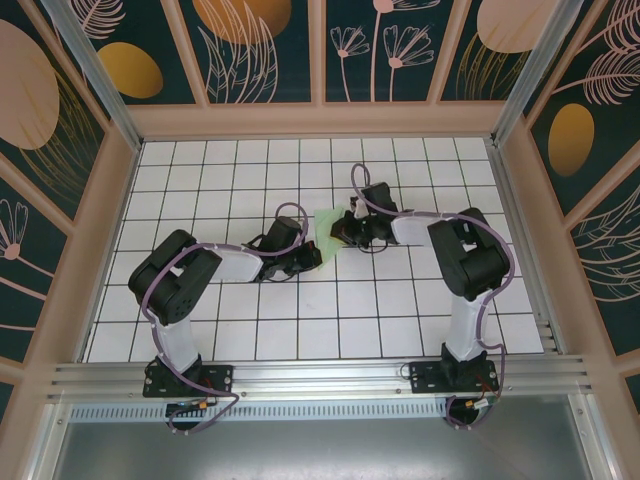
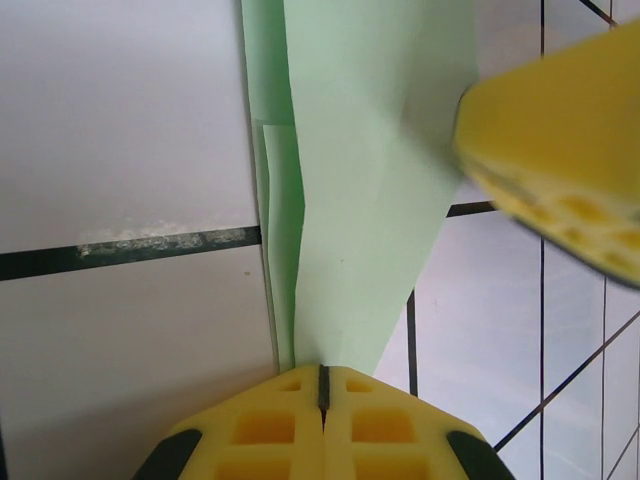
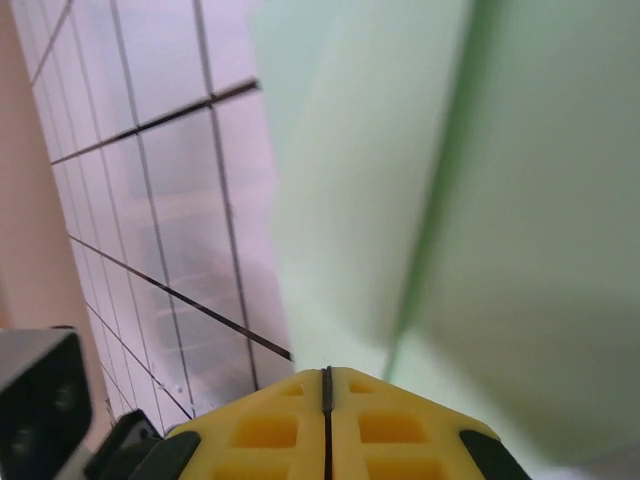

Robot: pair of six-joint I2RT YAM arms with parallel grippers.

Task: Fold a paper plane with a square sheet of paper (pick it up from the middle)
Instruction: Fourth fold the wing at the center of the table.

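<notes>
The paper (image 2: pixel 350 200) is mint-green (tiles (image 2: pixel 120 120) white, black-lined).

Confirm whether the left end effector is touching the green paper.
Touching. Left wrist view shows the green paper pinched in the shut left end effector.

Table (image 1: pixel 250 330): both arm bases are bolted at its near edge, the left arm (image 1: pixel 180 275) on the left and the right arm (image 1: pixel 465 260) on the right.
Arms: each reaches inward and away from its base, and the two meet near the table's middle.
Paper plane (image 1: pixel 326 220): sits around the middle of the table, slightly toward the far side, between the two arm ends.
Left gripper (image 2: pixel 322 380): on the near-left side of the paper plane, with the narrow end of the paper between its fingertips.
Right gripper (image 3: pixel 326 382): on the right side of the paper plane, facing the left gripper. In the left wrist view one of its fingers (image 2: pixel 560 150) overlaps the paper's right edge.
</notes>
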